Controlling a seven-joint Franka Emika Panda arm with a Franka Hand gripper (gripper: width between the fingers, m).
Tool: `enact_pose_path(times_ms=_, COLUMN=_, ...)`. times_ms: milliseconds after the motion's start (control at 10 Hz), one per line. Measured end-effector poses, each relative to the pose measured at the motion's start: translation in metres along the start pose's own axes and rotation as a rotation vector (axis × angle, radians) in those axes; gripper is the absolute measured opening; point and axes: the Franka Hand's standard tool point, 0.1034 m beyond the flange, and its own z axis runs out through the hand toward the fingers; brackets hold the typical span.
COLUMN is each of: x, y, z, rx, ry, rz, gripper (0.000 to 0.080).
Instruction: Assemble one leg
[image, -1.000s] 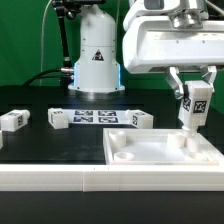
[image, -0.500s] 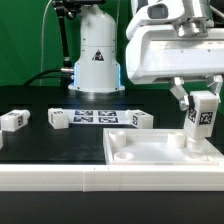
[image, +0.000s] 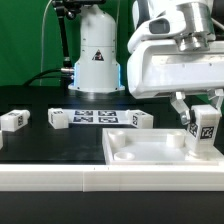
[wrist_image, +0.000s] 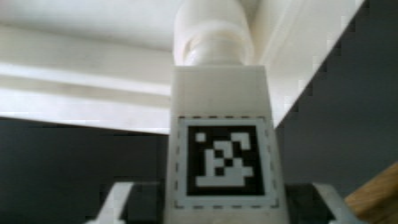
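Note:
My gripper (image: 203, 108) is shut on a leg (image: 206, 133), a small white post with a black-and-white tag, held upright. Its lower end sits at the near right corner of the large white panel (image: 150, 152), at or just above a round recess there. In the wrist view the leg (wrist_image: 222, 140) fills the middle between my fingers (wrist_image: 128, 205), its far end pointing at the white panel (wrist_image: 89, 75). Three other legs lie on the black table: one at the exterior view's left (image: 13, 120), one (image: 58, 119) and one (image: 137, 119) beside the marker board (image: 97, 117).
The robot base (image: 97, 55) stands at the back behind the marker board. A white rail (image: 60, 180) runs along the table's front edge. A green backdrop is behind.
My gripper has moved down and to the exterior view's right with the leg, bringing it to the panel's near right corner.

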Motion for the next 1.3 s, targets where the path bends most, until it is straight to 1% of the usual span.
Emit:
enact_pose_path(times_ms=400, x=-0.0062, y=-0.0002, z=-0.0025, rx=-0.021, ry=0.08, rz=-0.004, gripper=0.0294)
enact_pose_path(times_ms=600, x=-0.0058, y=-0.0003, z=-0.0013, rx=-0.018, ry=0.067, rz=-0.003, gripper=0.0294)
enact_pose_path(times_ms=700, x=-0.0062, y=-0.0003, z=-0.0011, rx=-0.017, ry=0.066, rz=-0.003, gripper=0.0473)
enact_pose_path(times_ms=800, x=-0.0064, y=-0.0003, z=-0.001, rx=-0.017, ry=0.066, rz=-0.003, gripper=0.0588)
enact_pose_path(times_ms=900, x=-0.0065, y=-0.0003, z=-0.0009, rx=-0.017, ry=0.065, rz=-0.003, gripper=0.0588)
enact_pose_path(times_ms=1000, x=-0.0066, y=-0.0003, z=-0.0008, rx=-0.017, ry=0.065, rz=-0.003, gripper=0.0637)
enact_pose_path(times_ms=1300, x=-0.0068, y=-0.0003, z=-0.0007, rx=-0.017, ry=0.065, rz=-0.003, gripper=0.0646)
